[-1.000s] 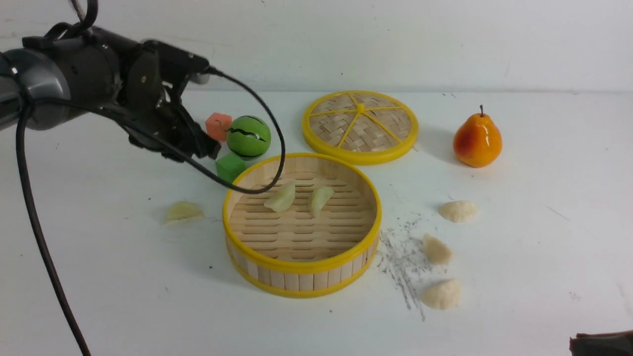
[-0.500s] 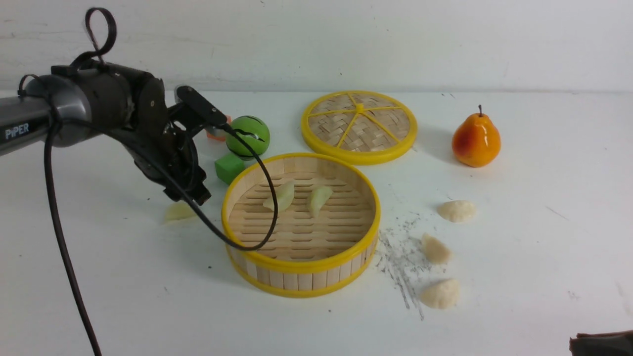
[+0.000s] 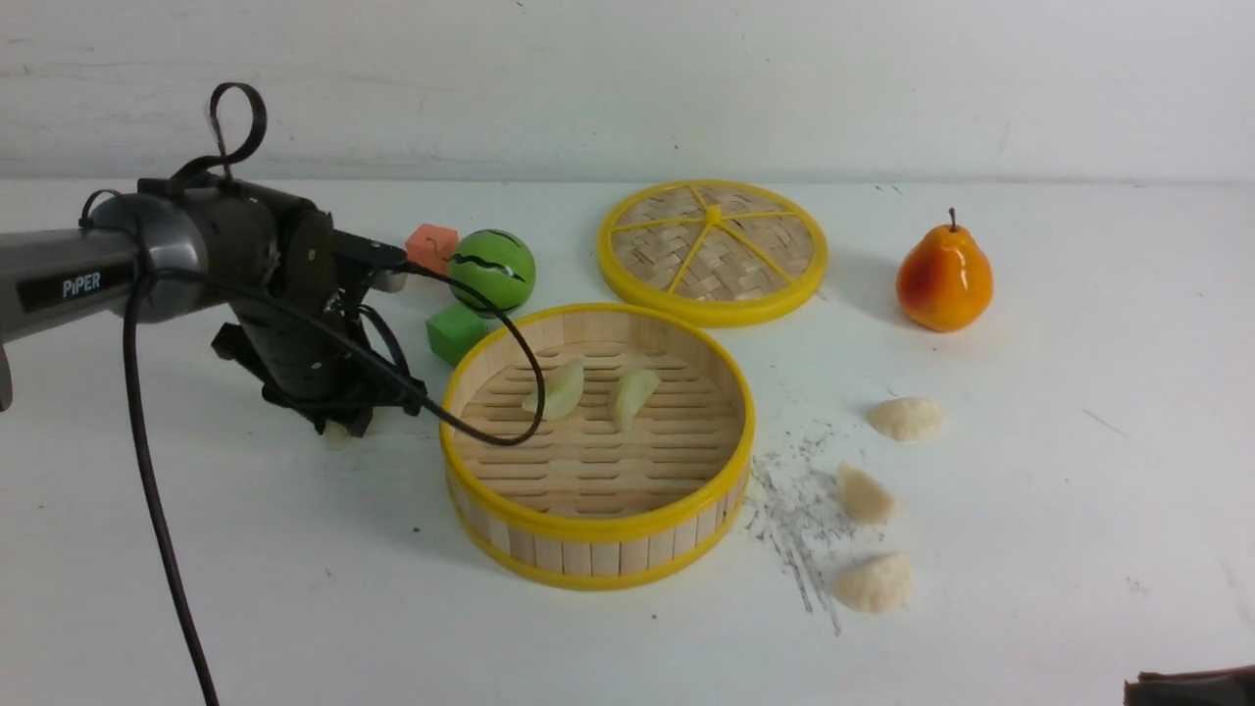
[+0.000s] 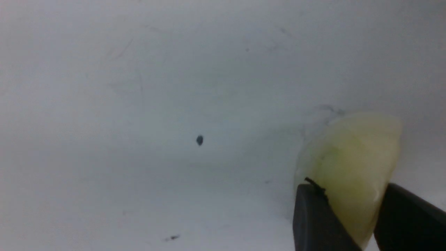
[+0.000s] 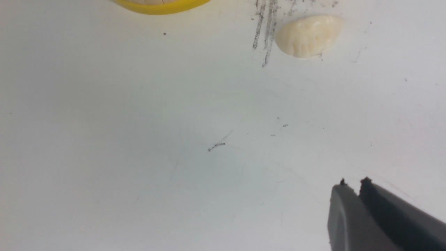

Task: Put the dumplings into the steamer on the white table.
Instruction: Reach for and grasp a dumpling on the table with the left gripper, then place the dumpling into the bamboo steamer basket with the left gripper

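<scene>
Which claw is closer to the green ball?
Left. The left claw is low, a little nearer the robot than the green ball and to its left, pinching a dumpling. The right claw is far off to the near right.

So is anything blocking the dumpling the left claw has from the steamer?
Only the steamer's own wall, beside the left gripper holding the dumpling; the arm's black cable also droops over that rim.

Right tool (image 5: 353,183), jaws pressed together, over scuffed counter (image 5: 139,139); one dumpling (image 5: 308,35) well ahead, steamer rim (image 5: 160,7) farther beyond.
</scene>
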`<act>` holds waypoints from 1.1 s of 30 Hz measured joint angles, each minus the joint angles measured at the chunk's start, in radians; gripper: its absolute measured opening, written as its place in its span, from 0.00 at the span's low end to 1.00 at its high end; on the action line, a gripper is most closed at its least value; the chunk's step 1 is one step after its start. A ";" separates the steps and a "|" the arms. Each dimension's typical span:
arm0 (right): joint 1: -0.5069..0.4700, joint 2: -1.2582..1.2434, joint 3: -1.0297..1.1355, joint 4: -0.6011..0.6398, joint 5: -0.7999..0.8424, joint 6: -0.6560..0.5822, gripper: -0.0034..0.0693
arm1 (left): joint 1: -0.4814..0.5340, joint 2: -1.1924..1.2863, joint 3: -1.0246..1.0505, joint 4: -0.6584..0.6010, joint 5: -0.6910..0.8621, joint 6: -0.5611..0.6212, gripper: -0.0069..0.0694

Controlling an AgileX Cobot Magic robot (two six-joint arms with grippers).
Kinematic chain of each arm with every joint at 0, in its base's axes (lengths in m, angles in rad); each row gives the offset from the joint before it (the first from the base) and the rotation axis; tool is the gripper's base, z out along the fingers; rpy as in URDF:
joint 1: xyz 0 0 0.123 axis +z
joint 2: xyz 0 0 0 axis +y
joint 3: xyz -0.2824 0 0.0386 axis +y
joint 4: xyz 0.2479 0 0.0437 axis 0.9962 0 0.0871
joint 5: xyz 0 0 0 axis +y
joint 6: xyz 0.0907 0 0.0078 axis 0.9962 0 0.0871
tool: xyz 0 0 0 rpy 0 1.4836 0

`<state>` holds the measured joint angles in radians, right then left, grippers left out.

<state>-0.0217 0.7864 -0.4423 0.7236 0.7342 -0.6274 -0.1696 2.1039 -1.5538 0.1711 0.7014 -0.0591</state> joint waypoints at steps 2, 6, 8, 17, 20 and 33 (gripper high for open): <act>0.000 0.000 0.000 0.004 0.000 0.000 0.12 | 0.000 -0.012 0.000 0.000 0.022 -0.031 0.37; 0.000 0.000 0.000 0.005 -0.001 0.000 0.13 | 0.000 -0.101 0.000 -0.094 0.091 -0.065 0.37; 0.000 0.000 0.000 0.005 -0.004 0.000 0.13 | -0.005 -0.163 0.000 -0.198 0.095 -0.066 0.37; 0.000 0.000 0.000 0.009 -0.022 0.000 0.13 | -0.244 -0.210 -0.002 -0.419 0.009 -0.011 0.37; 0.000 0.000 0.000 0.009 -0.022 0.000 0.14 | -0.316 -0.141 -0.035 -0.421 0.003 -0.017 0.37; 0.000 0.000 0.025 0.009 -0.023 -0.001 0.14 | -0.364 0.133 -0.312 -0.385 -0.032 -0.060 0.44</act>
<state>-0.0217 0.7864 -0.4173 0.7324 0.7111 -0.6282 -0.5334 2.2374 -1.8662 -0.2135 0.6690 -0.1191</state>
